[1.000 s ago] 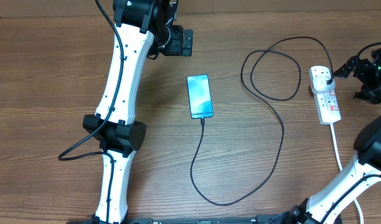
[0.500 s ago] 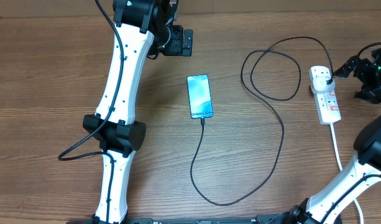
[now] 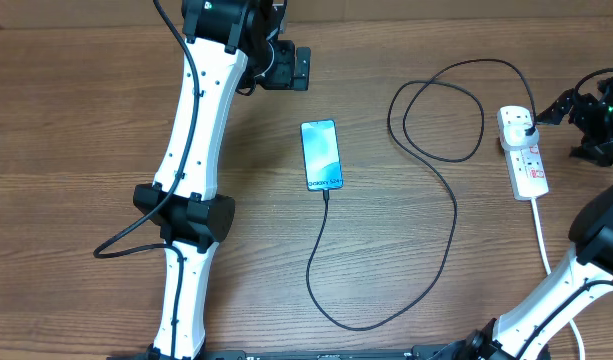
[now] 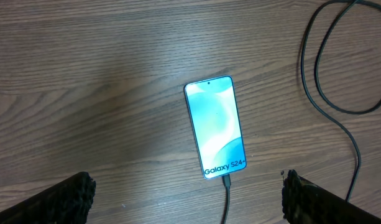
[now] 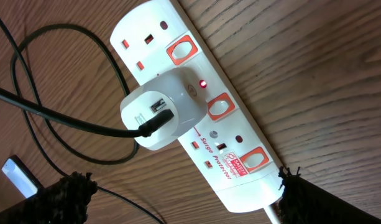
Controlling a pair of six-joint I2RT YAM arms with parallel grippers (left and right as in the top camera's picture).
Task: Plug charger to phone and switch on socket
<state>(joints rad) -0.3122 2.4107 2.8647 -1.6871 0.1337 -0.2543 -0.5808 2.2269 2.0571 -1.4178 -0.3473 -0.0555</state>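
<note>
Charger [image 5: 151, 126] in phone [image 4: 216, 127] and socket [image 5: 240, 134] on the counter [image 3: 86, 120]; my left gripper [image 4: 187, 202] and right gripper [image 5: 184, 199] wide open, empty.

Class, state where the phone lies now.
Overhead view: the phone lies screen-up near centre, left of the socket, charger tip at its near end, left gripper beyond its far end.

We see a brown wood-grain table [image 3: 86, 120]. The phone [image 3: 322, 155] lies flat near its middle, screen up and lit. The charger [image 3: 455, 215] runs from the phone's lower end and loops across the wood to the socket [image 3: 523, 153] at the right, whose white cord [image 3: 542, 235] trails down the table.
</note>
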